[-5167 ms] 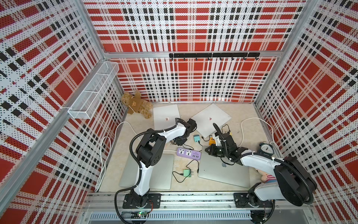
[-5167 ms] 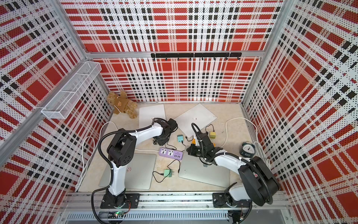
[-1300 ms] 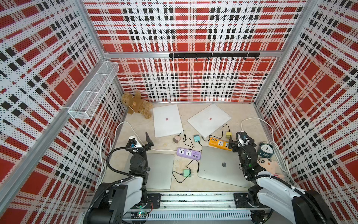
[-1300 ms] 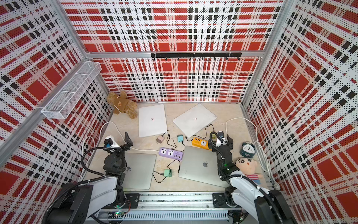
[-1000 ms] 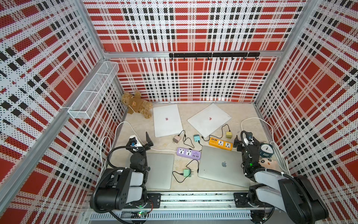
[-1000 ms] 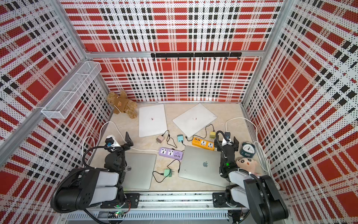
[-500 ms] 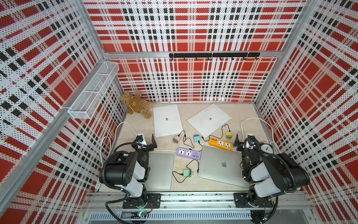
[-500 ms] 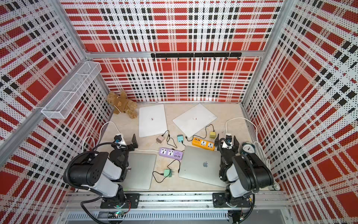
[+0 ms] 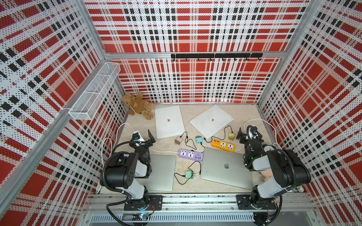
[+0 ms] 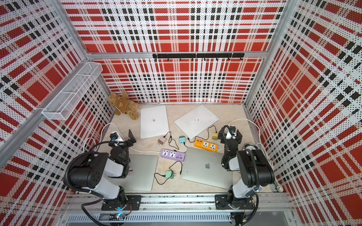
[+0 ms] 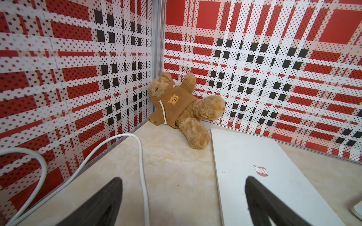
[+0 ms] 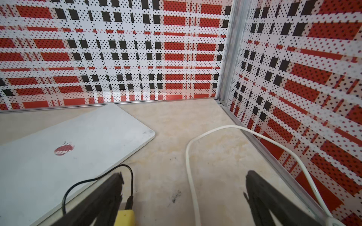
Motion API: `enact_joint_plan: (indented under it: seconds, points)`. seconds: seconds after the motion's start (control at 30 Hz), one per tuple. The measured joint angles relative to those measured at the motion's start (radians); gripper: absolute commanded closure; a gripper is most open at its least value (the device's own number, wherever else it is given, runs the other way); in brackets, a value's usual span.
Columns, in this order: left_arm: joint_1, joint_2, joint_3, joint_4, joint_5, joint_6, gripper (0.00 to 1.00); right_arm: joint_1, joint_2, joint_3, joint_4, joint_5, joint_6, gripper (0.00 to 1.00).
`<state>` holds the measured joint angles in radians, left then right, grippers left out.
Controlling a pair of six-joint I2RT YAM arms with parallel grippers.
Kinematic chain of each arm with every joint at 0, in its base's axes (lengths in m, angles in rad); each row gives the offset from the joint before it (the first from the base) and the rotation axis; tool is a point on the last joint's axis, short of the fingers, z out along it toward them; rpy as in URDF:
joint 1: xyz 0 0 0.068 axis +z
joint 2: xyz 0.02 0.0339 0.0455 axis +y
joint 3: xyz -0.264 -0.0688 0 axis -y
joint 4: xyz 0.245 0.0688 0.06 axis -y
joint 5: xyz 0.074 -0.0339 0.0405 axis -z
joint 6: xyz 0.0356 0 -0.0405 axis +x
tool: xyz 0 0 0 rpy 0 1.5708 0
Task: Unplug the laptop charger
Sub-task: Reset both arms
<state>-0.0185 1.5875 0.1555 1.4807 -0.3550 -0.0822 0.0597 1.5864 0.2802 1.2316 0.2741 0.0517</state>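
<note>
Both left end effector (image 11: pixel 182 179) and right end effector (image 12: pixel 184 173) I found spread wide, yellow charger (image 9: pixel 231 136) lying beside orange strip (image 9: pixel 223 145).

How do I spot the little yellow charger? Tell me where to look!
Find the orange power strip on the table. Just behind its right end, beside the tilted white laptop, lies the yellow charger. It's the only yellow block; the teal charger and pink charger lie left of it.

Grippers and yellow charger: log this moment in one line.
left gripper: open, empty | right gripper: open, empty | yellow charger: on table beside orange power strip, unplugged
</note>
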Motion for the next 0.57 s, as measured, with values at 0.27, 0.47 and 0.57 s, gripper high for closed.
enact_joint_plan:
  seconds: [0.27,0.47,0.57]
  points:
    - [-0.001,-0.001,0.000,-0.009,-0.018,0.000,0.02,0.000,0.000,0.000,-0.058,-0.026,0.018,0.00]
    - [-0.001,-0.001,0.000,-0.009,-0.020,0.000,0.02,0.000,0.000,0.000,-0.075,-0.033,0.021,0.00]
    - [-0.006,-0.001,0.000,-0.011,-0.027,0.000,0.02,-0.002,0.000,0.000,-0.076,-0.036,0.021,0.00]
